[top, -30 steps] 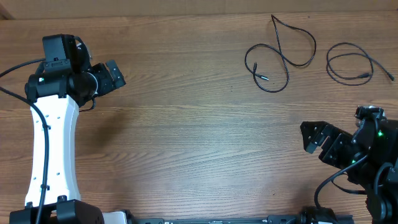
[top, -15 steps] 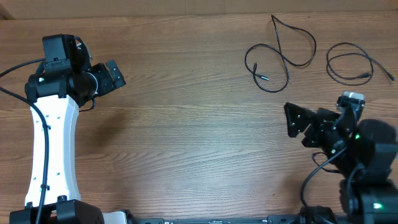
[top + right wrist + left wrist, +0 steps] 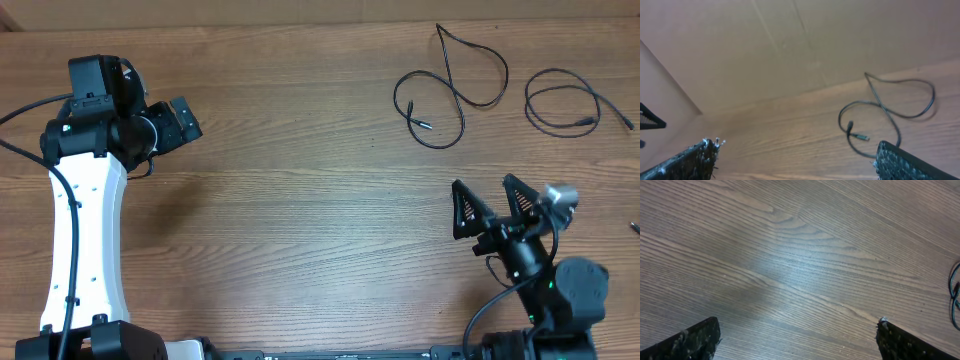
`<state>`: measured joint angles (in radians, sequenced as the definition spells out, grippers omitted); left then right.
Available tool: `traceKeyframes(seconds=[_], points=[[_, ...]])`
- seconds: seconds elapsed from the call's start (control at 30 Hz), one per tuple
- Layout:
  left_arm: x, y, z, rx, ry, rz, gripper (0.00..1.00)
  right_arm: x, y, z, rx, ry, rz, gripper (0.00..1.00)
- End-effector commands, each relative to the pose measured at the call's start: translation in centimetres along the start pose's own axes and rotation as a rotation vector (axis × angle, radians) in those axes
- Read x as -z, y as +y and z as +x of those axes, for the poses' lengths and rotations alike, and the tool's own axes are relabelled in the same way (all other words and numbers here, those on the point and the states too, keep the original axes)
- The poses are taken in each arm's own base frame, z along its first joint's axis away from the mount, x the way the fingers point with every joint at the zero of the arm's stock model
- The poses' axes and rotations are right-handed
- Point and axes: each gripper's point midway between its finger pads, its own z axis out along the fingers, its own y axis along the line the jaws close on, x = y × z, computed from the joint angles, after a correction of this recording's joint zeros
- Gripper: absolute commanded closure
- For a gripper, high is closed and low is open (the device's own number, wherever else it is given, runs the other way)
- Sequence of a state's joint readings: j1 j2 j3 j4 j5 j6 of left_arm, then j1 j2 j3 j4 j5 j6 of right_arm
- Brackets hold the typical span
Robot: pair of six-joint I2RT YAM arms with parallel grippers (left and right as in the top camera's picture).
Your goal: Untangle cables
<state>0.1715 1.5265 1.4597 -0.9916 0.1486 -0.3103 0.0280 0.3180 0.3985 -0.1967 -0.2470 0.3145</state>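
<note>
**Overhead view.** The wooden desk (image 3: 320,210) carries two thin black cables at its far right. The first cable (image 3: 462,118) lies in a twisted, figure-eight-like loop that crosses itself, with a small plug at one end. The second cable (image 3: 597,100) lies coiled just beside the desk's right edge. The two cables are near each other but apart, not touching. The left claw (image 3: 190,118) hangs over the left half of the desk, well apart from both cables. The right claw (image 3: 490,203) is released, its jaws spread wide and empty, on the near side of the first cable and not touching it.

**Left wrist view.** The left claw (image 3: 797,347) is released: its two dark fingertips (image 3: 695,340) sit at the lower corners with only bare desk (image 3: 800,255) between them.

**Right wrist view.** The right claw (image 3: 795,165) is released and holds nothing. Beyond its fingertips (image 3: 905,162), the first cable (image 3: 881,106) lies flat on the desk (image 3: 790,135), its plug pointing to the right. A plain brown wall (image 3: 765,45) rises behind.
</note>
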Motion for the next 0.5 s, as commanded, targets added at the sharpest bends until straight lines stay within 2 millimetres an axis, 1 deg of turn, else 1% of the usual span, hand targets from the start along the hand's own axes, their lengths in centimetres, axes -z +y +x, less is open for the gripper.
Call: traceKeyframes(seconds=[0.0, 0.27, 0.37, 0.47], points=[[0.2, -0.2, -0.4, -0.022, -0.010, 0.002, 0.00, 0.4, -0.7, 0.6, 0.013, -0.056, 0.012, 0.00], [0.2, -0.2, -0.4, -0.022, -0.010, 0.002, 0.01, 1.2, -1.0, 1.9, 0.052, -0.198, -0.045, 0.00], [0.2, -0.2, -0.4, -0.022, -0.011, 0.002, 0.01, 1.5, -1.0, 2.1, 0.058, -0.220, -0.053, 0.00], [0.2, -0.2, -0.4, -0.022, -0.011, 0.002, 0.00, 1.4, -1.6, 2.4, 0.054, -0.227, -0.029, 0.00]])
